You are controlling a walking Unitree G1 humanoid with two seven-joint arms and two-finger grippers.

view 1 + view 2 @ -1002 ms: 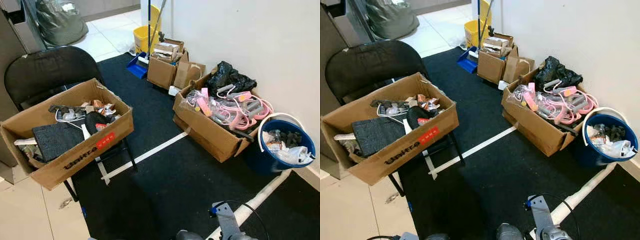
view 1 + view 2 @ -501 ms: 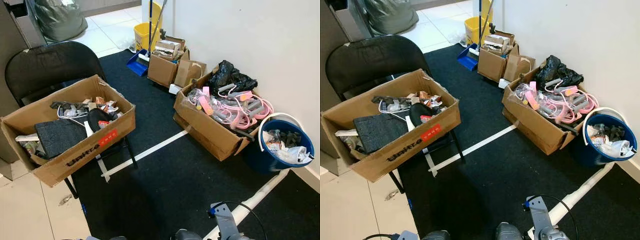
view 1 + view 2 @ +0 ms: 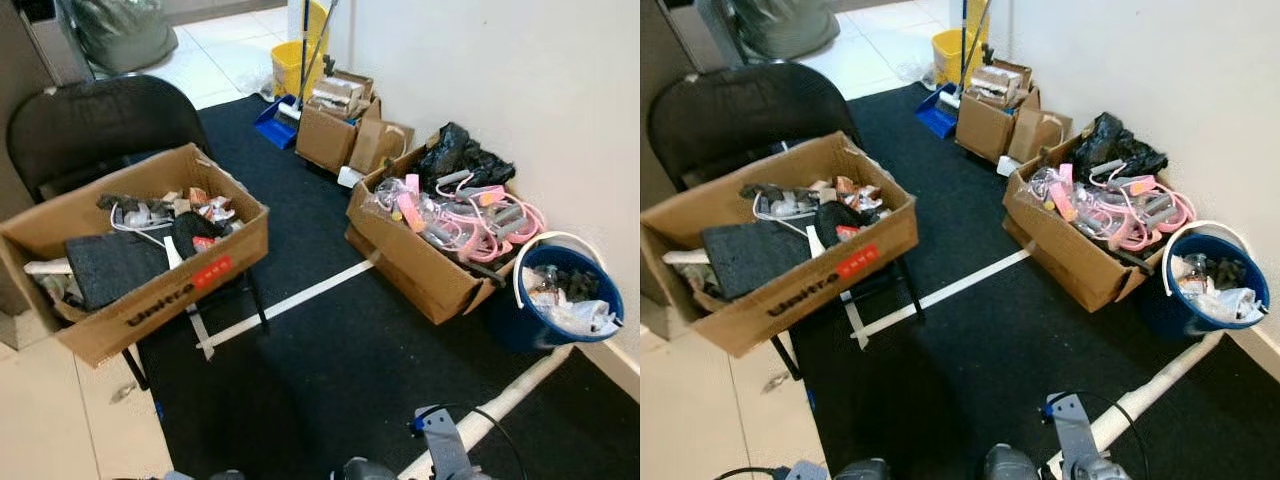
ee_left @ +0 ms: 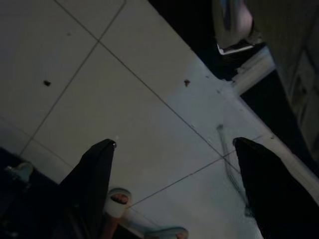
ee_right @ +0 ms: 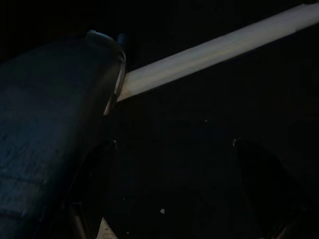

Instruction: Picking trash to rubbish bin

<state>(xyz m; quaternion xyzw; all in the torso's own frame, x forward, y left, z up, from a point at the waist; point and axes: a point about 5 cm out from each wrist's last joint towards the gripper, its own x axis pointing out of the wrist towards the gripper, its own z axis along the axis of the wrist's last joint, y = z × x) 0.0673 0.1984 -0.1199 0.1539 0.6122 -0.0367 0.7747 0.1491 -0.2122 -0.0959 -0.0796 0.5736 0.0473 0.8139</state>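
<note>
Camera's dipped slightly; your left gripper (image 4: 172,149) and right gripper (image 5: 172,149) hang spread and empty, trash box (image 3: 140,255) ahead-left of both, blue bin (image 3: 560,300) far right of it.

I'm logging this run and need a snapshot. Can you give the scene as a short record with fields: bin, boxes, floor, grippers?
bin: blue bucket by the wall, white handle, trash inside
box on chair: open cardboard box with mixed scraps, on a black chair
box on floor: cardboard box with pink and grey items, beside the bucket
floor: black mat with white tape lines
left gripper: open, over pale tiles
right gripper: open, over the dark mat
</note>
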